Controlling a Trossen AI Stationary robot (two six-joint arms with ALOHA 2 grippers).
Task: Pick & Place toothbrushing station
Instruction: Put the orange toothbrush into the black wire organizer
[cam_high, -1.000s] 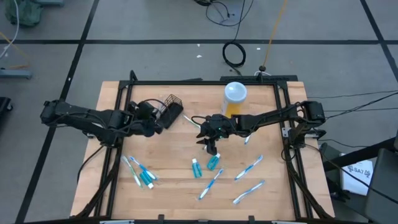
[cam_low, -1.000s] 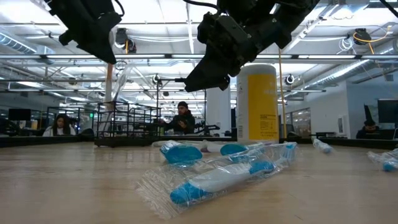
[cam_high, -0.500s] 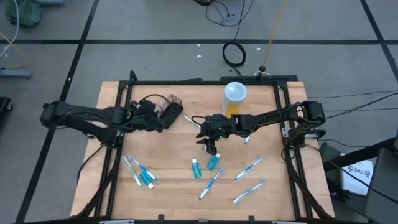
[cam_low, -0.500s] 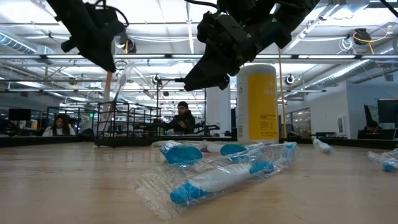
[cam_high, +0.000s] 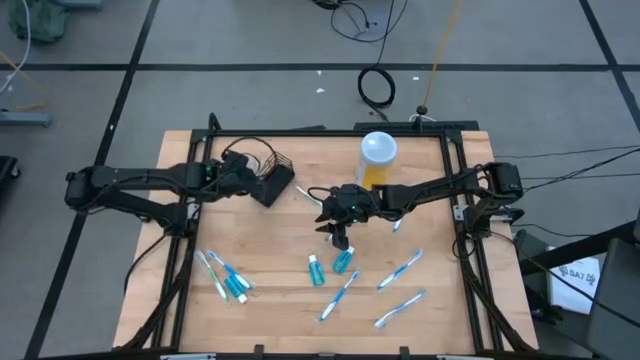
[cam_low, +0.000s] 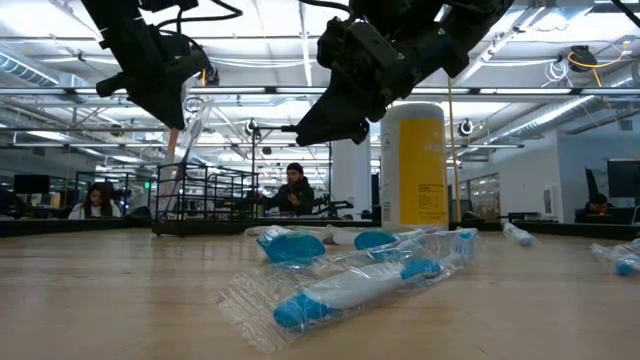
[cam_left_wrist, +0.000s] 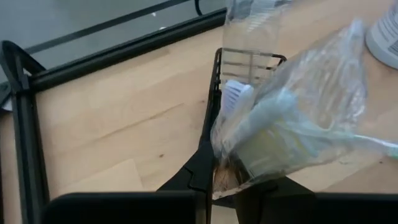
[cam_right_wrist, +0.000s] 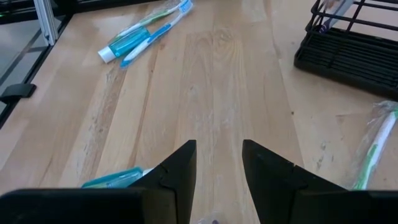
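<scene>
Basket (cam_high: 268, 178) sits left of canister (cam_high: 377, 155); toothbrushes (cam_high: 400, 268) lie before them.

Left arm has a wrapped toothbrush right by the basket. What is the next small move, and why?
Probably lower the left end effector a little and let go. Its fingers pinch a toothbrush in clear wrap, and the brush head already hangs at the black wire basket. The right end effector waits open over the middle of the table, so nothing blocks the drop.
</scene>
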